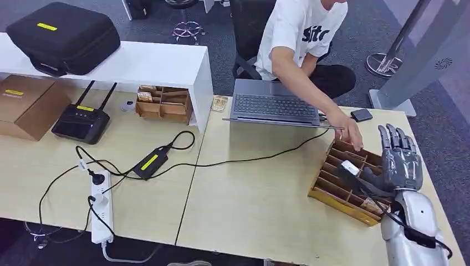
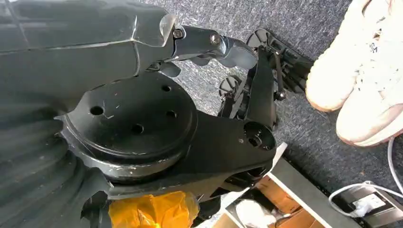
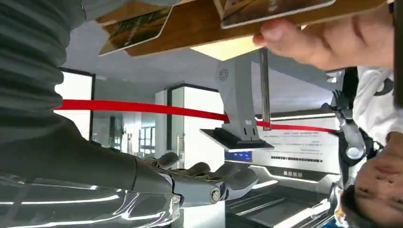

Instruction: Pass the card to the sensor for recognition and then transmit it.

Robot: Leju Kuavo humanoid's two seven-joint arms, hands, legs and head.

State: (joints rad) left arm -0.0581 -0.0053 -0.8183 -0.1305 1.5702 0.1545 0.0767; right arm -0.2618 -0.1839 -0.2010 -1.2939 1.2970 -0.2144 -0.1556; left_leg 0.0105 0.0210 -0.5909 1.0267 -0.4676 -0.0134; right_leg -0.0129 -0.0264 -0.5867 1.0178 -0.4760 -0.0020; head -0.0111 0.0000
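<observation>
A: Item one, the cards (image 3: 135,28). We list them standing on edge in the slots of the wooden card rack (image 1: 338,191), at the right end of the counter (image 1: 249,194). We judge the upright filing is there so that a single card can be drawn by its top edge.

B: Item two, our right hand (image 1: 400,158). It is raised just beside the rack's far right corner, fingers straight and apart, nothing in it. No card touches it; the nearest slots lie just to its left.

A: Item three, a person's hand (image 1: 350,133), reaching into the rack's back row. We take this as sorting or offering a card, though we cannot tell which.

B: Item four, the laptop (image 1: 274,108), behind the rack. Left hand: not located.
</observation>
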